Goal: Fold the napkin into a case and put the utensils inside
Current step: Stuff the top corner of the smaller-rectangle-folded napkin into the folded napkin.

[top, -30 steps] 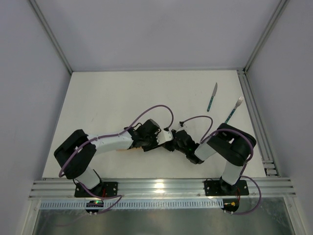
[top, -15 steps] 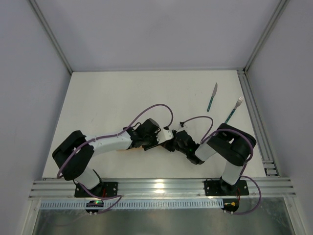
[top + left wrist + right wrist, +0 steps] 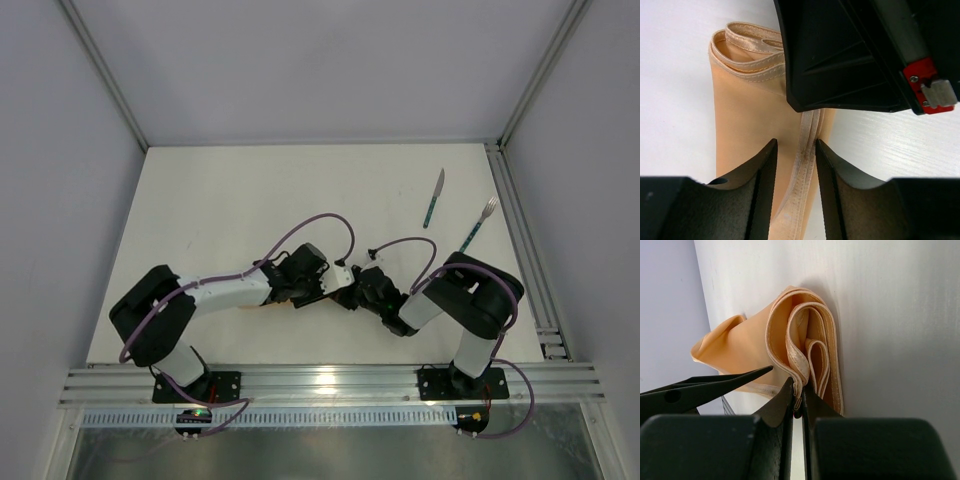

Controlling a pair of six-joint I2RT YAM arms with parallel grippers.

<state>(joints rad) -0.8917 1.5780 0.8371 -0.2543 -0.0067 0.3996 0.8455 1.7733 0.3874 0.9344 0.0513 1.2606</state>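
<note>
the peach-orange napkin [image 3: 745,125], folded in hemmed layers, lies near the middle of the white table [image 3: 250,200]. the right gripper [image 3: 801,390] pinches its rolled hems; the left gripper [image 3: 795,145] straddles one hem, grip unclear. grey walls enclose the table.

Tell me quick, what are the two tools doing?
Left tool: slightly open, straddling the napkin hem.
Right tool: closed, pinching the napkin's folded edge.

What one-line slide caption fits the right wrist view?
Right hand pinching the hemmed edge of the folded peach napkin on the white table.
</note>
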